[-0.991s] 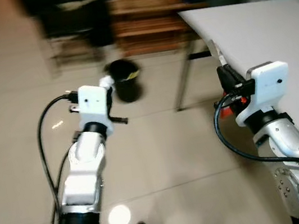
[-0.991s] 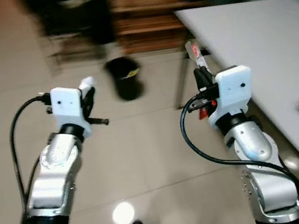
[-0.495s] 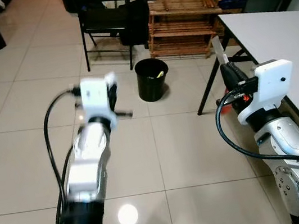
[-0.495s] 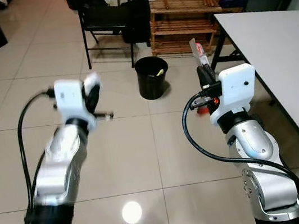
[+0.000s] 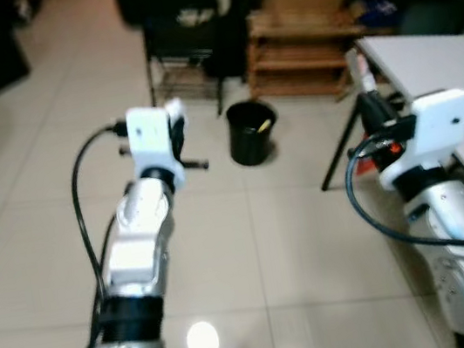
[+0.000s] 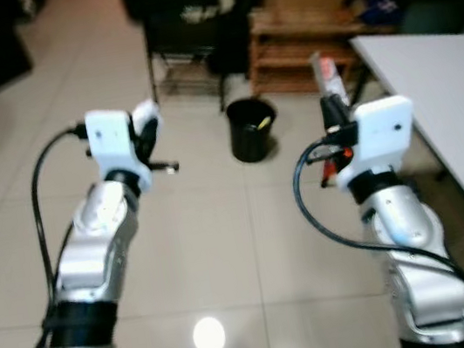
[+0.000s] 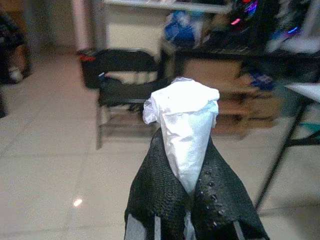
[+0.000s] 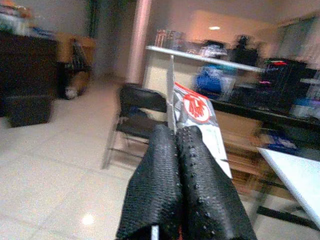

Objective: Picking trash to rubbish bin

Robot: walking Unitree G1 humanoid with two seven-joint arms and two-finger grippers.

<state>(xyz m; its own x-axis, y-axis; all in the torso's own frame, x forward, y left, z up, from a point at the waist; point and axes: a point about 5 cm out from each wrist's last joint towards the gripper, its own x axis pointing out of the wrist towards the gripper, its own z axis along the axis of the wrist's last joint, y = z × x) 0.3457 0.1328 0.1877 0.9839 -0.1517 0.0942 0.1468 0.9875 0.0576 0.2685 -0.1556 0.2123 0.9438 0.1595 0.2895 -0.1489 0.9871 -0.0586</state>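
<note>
A black rubbish bin (image 5: 251, 131) stands on the tiled floor ahead, with something yellow inside. My left gripper (image 7: 186, 177) is shut on a crumpled white tissue (image 7: 183, 120), held up at the left of the bin and nearer to me (image 5: 174, 117). My right gripper (image 8: 176, 145) is shut on a flat white wrapper with a red logo (image 8: 196, 112), raised at the right of the bin beside the table corner (image 6: 327, 79).
A white table (image 5: 452, 59) runs along the right, its dark leg (image 5: 342, 143) close to the bin. Behind the bin stand a black chair (image 5: 184, 40) and a low wooden rack (image 5: 305, 48). Open tiled floor lies between me and the bin.
The camera has shifted and the bin sits slightly closer to centre. Both arms stay raised with their trash still held.
</note>
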